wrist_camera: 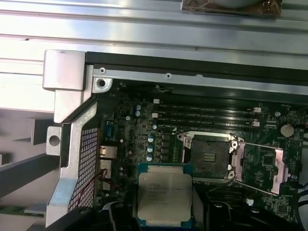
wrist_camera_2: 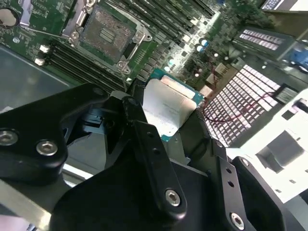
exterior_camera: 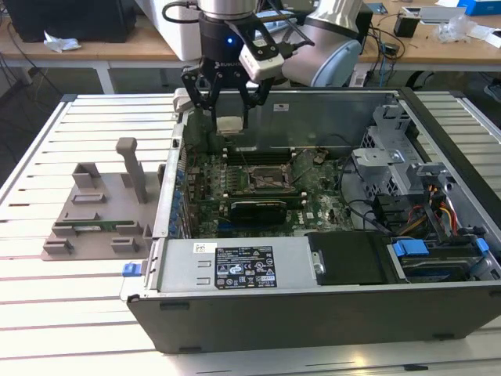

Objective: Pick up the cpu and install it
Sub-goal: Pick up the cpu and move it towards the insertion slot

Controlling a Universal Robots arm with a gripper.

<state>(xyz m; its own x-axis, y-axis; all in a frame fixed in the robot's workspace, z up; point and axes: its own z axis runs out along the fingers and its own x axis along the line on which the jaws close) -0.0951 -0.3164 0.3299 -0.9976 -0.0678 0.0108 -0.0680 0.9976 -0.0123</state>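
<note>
The hand pinches the cpu by two opposite edges and holds it flat, metal top up, in the air over the open computer case, which lies on its side on the table. In the second wrist view the black fingers press against the sides of the cpu, and the green board shows underneath with a clear gap. So the pick-up part looks done: the cpu is off whatever it lay on and inside the outline of the case, above the far part of the board. The install is not done. The socket sits bare and dark in the middle of the board, its metal cover swung open to one side in the first wrist view. The cpu hangs beside the socket, not over it, and well above it, toward the exterior view's left. I judge that lining up, lowering and letting go are all left to do.
</note>
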